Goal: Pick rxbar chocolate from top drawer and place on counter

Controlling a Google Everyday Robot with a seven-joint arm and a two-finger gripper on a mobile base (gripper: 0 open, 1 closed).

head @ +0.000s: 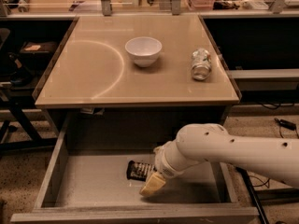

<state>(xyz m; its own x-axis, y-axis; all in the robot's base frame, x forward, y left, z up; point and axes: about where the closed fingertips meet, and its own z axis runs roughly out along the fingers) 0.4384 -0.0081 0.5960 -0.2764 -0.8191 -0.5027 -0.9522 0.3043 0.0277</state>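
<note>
While the wide, shallow grey metal drawer (84,185) stands pulled out below the front edge of the glossy beige-tan rectangular bench (70,85), its flat grey floor is exposed from the left wall across to the right of centre.

On the left half of the bench surface, a faint pale arc mark (119,66) curves from the rear toward the front. To the right of the arc, a small round white bowl (143,50) stands upright near the rear centre of the bench.

Below, in the drawer, the small flat rectangular bar in a dark brown-black wrapper with pale stripes (138,170) lies flat on the floor, near the middle. It is inside the drawer, not on the bench.

My hand (151,184) is down inside the drawer, at the bar's right end and slightly in front of it. Its pale tan tip sits low over the grey floor. My hand is mostly open and closing, but I cannot tell whether it is touching the bar.

On the bench, right of the bowl and well apart from it, a silvery-white drink can with red and green print (201,64) lies on its side near the right edge.

My thick white arm (233,148) enters from the right, crosses above the drawer's right wall, and bends down to the hand. A dark cable (285,123) lies on the speckled floor at far right.
</note>
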